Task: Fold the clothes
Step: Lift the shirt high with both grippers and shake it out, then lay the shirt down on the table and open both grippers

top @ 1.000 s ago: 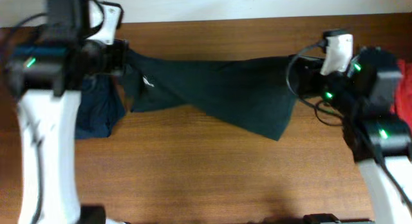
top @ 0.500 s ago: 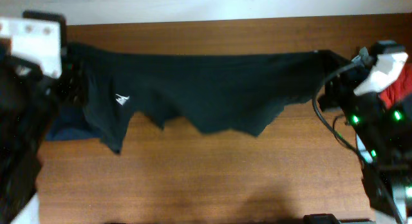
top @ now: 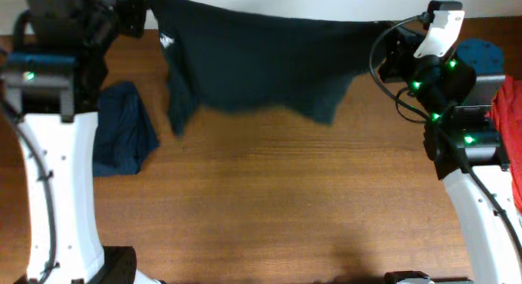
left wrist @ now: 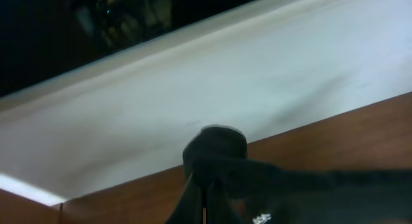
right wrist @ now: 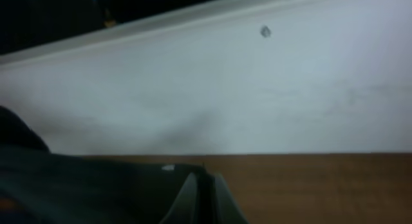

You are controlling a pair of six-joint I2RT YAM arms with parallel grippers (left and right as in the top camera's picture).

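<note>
One black T-shirt (top: 261, 68) is stretched out between the two grippers along the far edge of the table (top: 269, 202). Its top edge is pulled taut and its lower edge sags in an uneven line. From overhead I cannot tell whether that lower edge touches the wood. A small white logo (top: 169, 42) shows near the shirt's left end.

Left gripper (left wrist: 205, 198): jaws together, clamped on a bunched knot of the black cloth. A strand of the shirt runs off to the right across the wrist view.

Right gripper (right wrist: 205, 185): jaws together, pinching the shirt's opposite end. The dark cloth trails away to the left in its wrist view.

Other clothes:
- A navy garment (top: 122, 141) lies crumpled on the table beside the left arm (top: 57, 153), near the shirt's hanging left corner but apart from it.
- A red garment (top: 510, 125) is at the right frame edge, cut off by it.
- A blue cloth (top: 479, 54) sits behind the right arm (top: 457, 145) and is mostly hidden.

Both wrist views face a white wall (right wrist: 257, 89) that rises past the table's far edge.
</note>
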